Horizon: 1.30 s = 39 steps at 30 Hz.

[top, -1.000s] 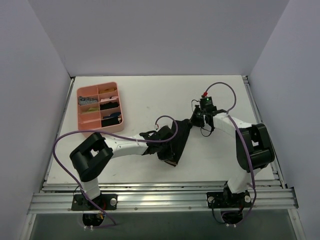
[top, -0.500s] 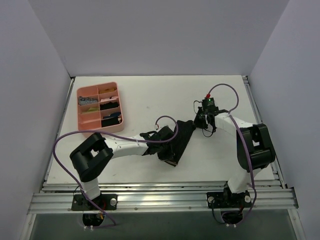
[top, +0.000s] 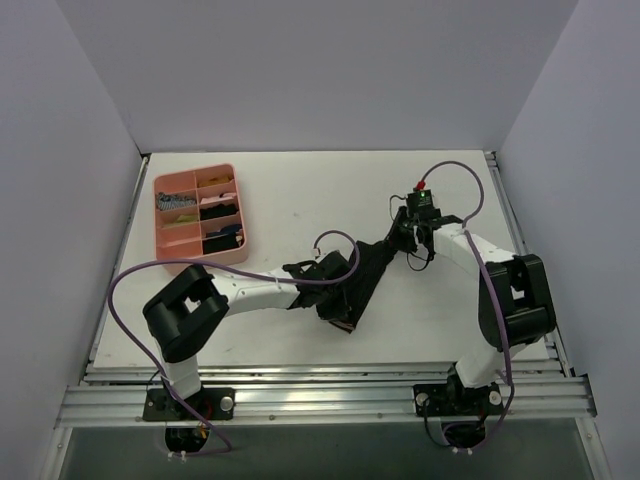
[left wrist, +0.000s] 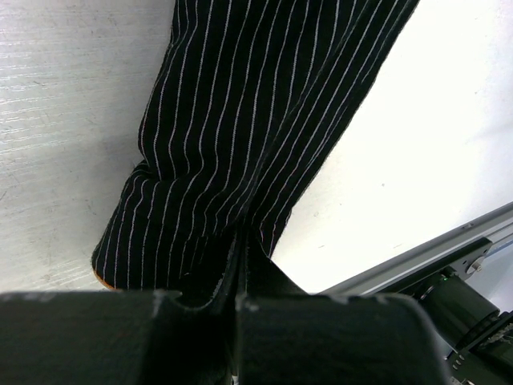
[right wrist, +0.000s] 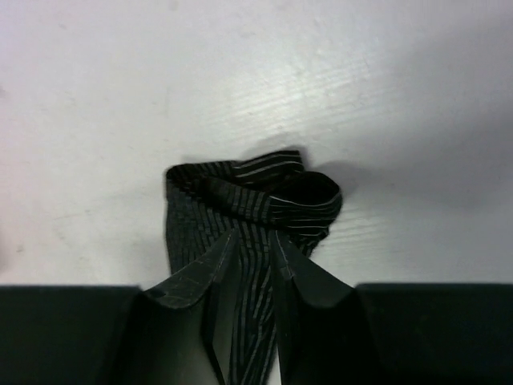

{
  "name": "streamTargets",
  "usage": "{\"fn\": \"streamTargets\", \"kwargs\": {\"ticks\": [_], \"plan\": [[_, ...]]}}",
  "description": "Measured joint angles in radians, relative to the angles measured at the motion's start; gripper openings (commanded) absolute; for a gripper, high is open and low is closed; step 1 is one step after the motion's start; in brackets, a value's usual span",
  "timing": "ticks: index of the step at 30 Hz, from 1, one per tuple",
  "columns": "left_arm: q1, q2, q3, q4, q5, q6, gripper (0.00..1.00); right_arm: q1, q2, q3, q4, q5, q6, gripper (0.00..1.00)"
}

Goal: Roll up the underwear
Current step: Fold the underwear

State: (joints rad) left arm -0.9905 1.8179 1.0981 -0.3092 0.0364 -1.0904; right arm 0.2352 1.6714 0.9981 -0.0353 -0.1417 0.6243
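Note:
The underwear (top: pixel 366 274) is a black pinstriped garment lying as a narrow slanted strip between the two arms at the table's middle. My left gripper (top: pixel 340 303) is shut on its near end, and in the left wrist view the fingers (left wrist: pixel 240 249) pinch the underwear (left wrist: pixel 248 120), which runs away from them. My right gripper (top: pixel 401 238) is at the far end. Its fingers (right wrist: pixel 255 241) stand slightly apart, with the bunched tip of the underwear (right wrist: pixel 250 196) lying between and beyond them. A sliver of orange band (left wrist: pixel 100 278) shows at the near corner.
A pink divided tray (top: pixel 158 232) holding several small dark items stands at the back left. The aluminium rail (top: pixel 330 395) runs along the near edge. White walls close in the table on the left, back and right.
My right gripper has shifted back and to the right, drawing the underwear into a longer strip, and its fingers have parted. The left gripper stays shut in place.

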Motion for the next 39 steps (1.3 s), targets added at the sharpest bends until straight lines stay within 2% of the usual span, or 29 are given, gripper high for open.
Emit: {"fn": "streamTargets", "kwargs": {"ticks": [4, 10, 16, 27, 36, 39], "plan": [[-0.003, 0.001, 0.004, -0.005, -0.005, 0.004, 0.02, 0.003, -0.029, 0.074, -0.006, -0.032, -0.006, 0.26], [-0.004, 0.006, 0.015, -0.016, -0.005, 0.011, 0.02, 0.038, 0.019, 0.148, -0.008, -0.084, -0.018, 0.23], [-0.005, 0.006, 0.016, -0.019, -0.006, 0.014, 0.02, 0.092, 0.116, 0.153, -0.045, -0.113, -0.008, 0.22], [-0.030, 0.005, 0.005, -0.003, -0.018, -0.005, 0.02, 0.118, 0.251, 0.205, -0.083, -0.082, 0.005, 0.19], [-0.039, 0.006, -0.003, 0.020, -0.025, -0.028, 0.02, 0.128, 0.259, 0.215, -0.028, -0.049, 0.060, 0.18], [-0.039, 0.013, 0.011, 0.007, -0.024, -0.028, 0.05, 0.138, 0.259, 0.215, -0.014, -0.048, 0.068, 0.19]]}}
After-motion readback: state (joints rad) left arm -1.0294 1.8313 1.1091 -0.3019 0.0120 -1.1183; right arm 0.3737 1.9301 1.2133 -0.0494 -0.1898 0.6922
